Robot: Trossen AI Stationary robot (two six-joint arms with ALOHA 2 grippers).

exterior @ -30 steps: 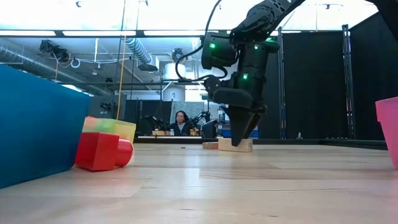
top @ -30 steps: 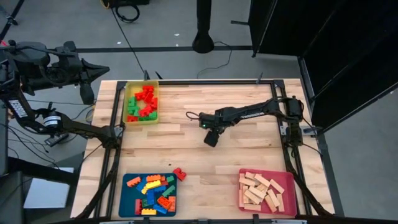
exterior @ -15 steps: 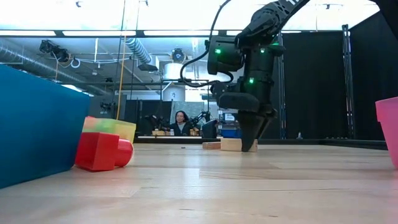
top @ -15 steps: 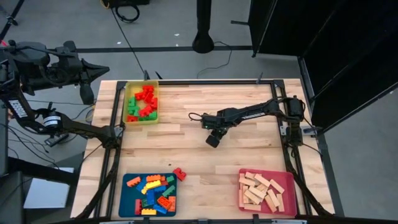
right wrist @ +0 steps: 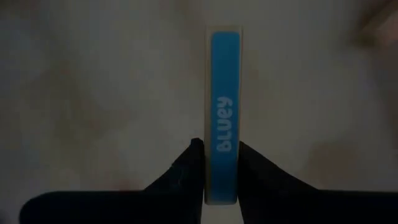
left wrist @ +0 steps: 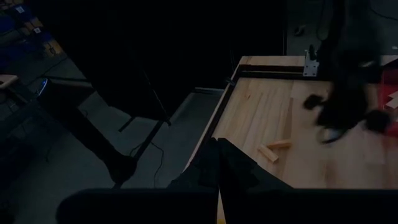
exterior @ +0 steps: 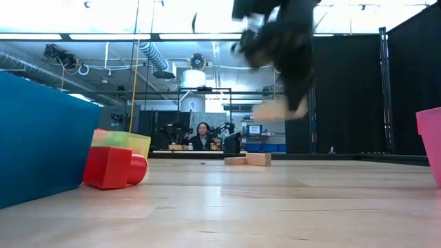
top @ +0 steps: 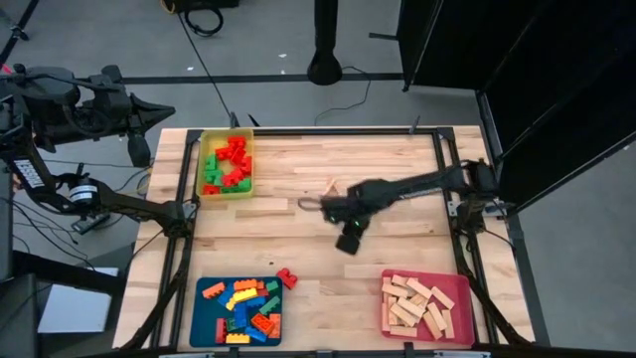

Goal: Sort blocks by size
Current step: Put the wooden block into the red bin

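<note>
My right gripper [top: 348,239] is above the middle of the table, shut on a pale wooden bar [exterior: 279,110] with a blue printed face [right wrist: 224,93]. Two more wooden bars [exterior: 258,159] [exterior: 234,160] lie flat on the table farther back, also in the left wrist view [left wrist: 278,144]. A red brick [top: 286,277] rests on the table beside the blue tray. My left gripper [left wrist: 217,163] is shut and parked beyond the table's far left corner. My right gripper pinches the bar's two long sides [right wrist: 209,149] between its two fingers [right wrist: 186,168], toward one end of the bar. The fingers come from above, pointing down, and lie across the bar. The bar is lifted well clear of the table, roughly level, blue face up.
A yellow tray [top: 248,159] with red and green bricks stands at the far left. At the near left is a blue tray [top: 204,318] of mixed bricks. A pink tray [top: 462,288] of wooden bars sits at the near right. A person sits in the room behind.
My right gripper stood with its fingertips down at the table by the wooden bars. It has taken hold of one bar and risen with it, moving toward the table's near edge. The bar is now lifted clear; the other two bars have stayed in place.
</note>
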